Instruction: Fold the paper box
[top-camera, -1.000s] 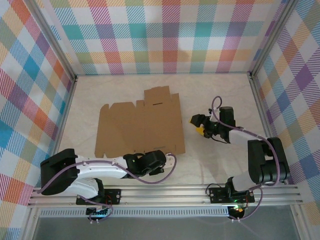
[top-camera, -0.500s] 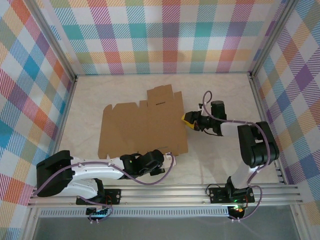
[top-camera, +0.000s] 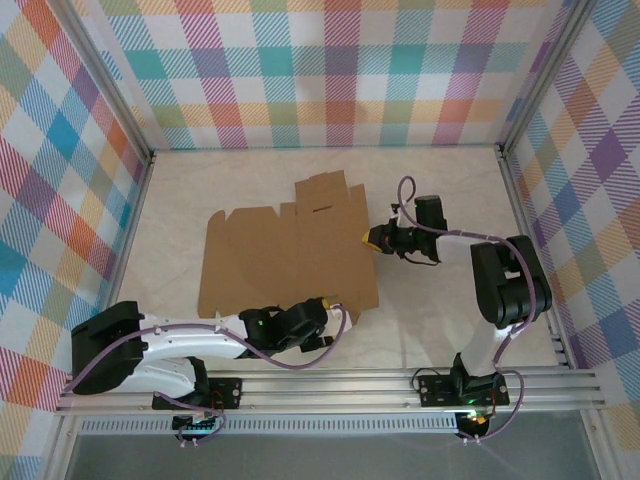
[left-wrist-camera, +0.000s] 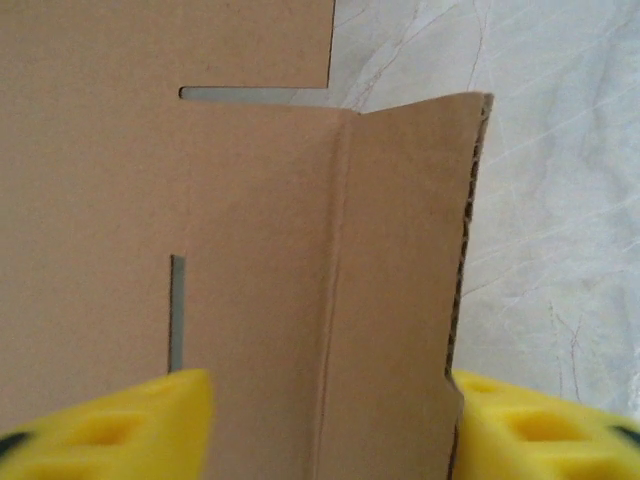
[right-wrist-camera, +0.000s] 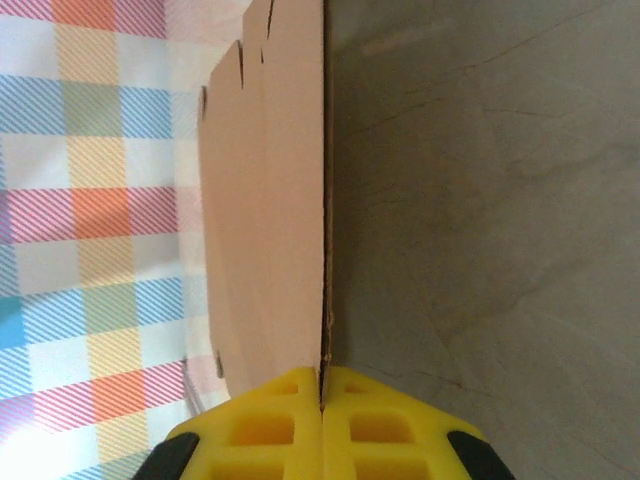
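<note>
The paper box (top-camera: 285, 260) is a flat brown cardboard sheet with flaps and slits, lying mid-table. My right gripper (top-camera: 372, 238) is shut on its right edge; in the right wrist view the yellow fingertips (right-wrist-camera: 270, 425) pinch the thin edge of the paper box (right-wrist-camera: 265, 200) between them, at the right gripper (right-wrist-camera: 322, 420). My left gripper (top-camera: 325, 306) sits at the sheet's near right corner. In the left wrist view the left gripper (left-wrist-camera: 330, 440) stands open, its yellow fingers (left-wrist-camera: 100, 430) on either side of a creased flap of the paper box (left-wrist-camera: 260, 250).
Plaid walls (top-camera: 320, 70) enclose the pale marbled table (top-camera: 440, 310) on three sides. An aluminium rail (top-camera: 330, 385) carrying both arm bases runs along the near edge. Bare table lies to the right of and behind the sheet.
My right gripper moved left to the sheet's right edge and shut on it. My left gripper opened, releasing the near edge. The sheet shifted slightly right.
</note>
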